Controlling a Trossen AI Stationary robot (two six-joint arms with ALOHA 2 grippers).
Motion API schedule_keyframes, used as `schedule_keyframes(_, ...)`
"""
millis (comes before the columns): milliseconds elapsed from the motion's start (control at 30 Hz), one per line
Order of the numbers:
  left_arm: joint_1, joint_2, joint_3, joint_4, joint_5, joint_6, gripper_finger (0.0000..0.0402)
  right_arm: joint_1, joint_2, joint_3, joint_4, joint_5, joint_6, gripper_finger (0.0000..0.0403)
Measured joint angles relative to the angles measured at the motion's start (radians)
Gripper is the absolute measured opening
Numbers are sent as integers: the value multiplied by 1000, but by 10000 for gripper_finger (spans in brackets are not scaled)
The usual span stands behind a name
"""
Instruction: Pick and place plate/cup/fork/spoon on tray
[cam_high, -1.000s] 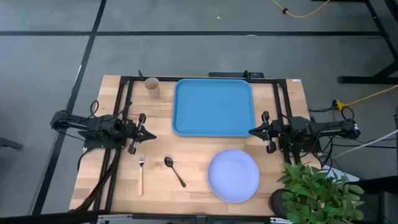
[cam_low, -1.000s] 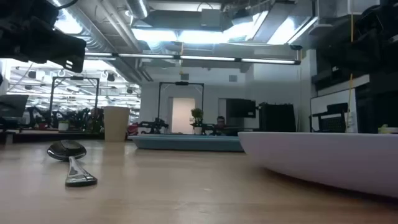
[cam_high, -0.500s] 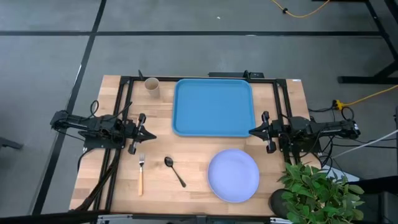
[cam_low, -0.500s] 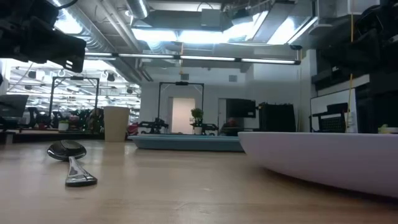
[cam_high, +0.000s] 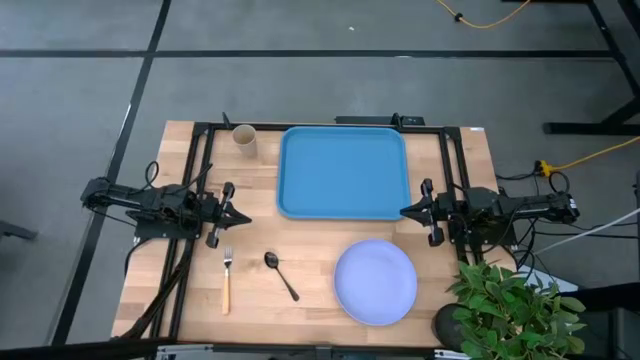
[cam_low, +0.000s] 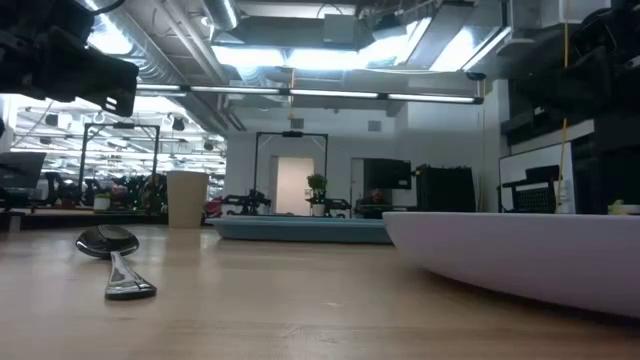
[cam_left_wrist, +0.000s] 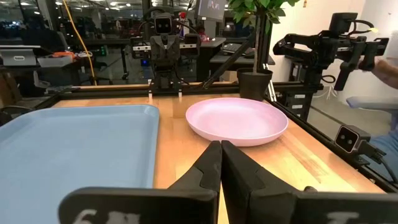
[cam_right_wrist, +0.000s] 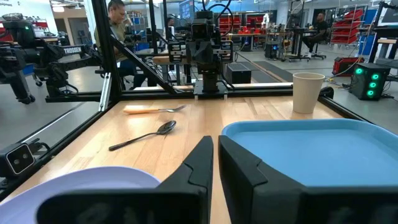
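- Blue tray (cam_high: 343, 172) sits at the far middle of the wooden worktop (cam_high: 310, 290) in the high view, nothing on it. Tan cup (cam_high: 243, 139) stands just off its far left corner. Lavender plate (cam_high: 375, 282) lies near the front edge, right of centre, with the dark spoon (cam_high: 280, 273) to its left and the orange-handled fork (cam_high: 227, 279) left of that.
- Same view: left tool (cam_high: 235, 214) is parked at the left side, above the fork, and right tool (cam_high: 410, 211) sits by the tray's right front corner. Both point inward, neither touching anything.
- Low view: spoon (cam_low: 113, 258) up close on the left, cup (cam_low: 186, 199) standing behind it, tray (cam_low: 300, 229) as a thin band farther back, plate (cam_low: 520, 250) filling the right.
- Left wrist view: left tool (cam_left_wrist: 220, 163) has its fingers pressed together, holding nothing; tray (cam_left_wrist: 74, 149) and plate (cam_left_wrist: 237, 121) lie ahead.
- Right wrist view: right tool (cam_right_wrist: 215, 163) is clenched too, empty. Fork (cam_right_wrist: 153, 109), spoon (cam_right_wrist: 145, 135), cup (cam_right_wrist: 308, 93), tray (cam_right_wrist: 317, 149) and the plate's (cam_right_wrist: 81, 186) edge are all visible.
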Motion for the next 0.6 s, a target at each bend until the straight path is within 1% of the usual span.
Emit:
schedule_keyframes(133,0,0,0,0,0,0,0,0,0,0,1,3,-2,31)
schedule_keyframes(233,0,0,0,0,0,0,0,0,0,0,15,49,2,31)
schedule_keyframes(433,0,0,0,0,0,0,0,0,0,0,28,53,24,31)
schedule_keyframes(533,0,0,0,0,0,0,0,0,0,0,99,66,29,31)
schedule_keyframes(600,0,0,0,0,0,0,0,0,0,0,165,106,23,31)
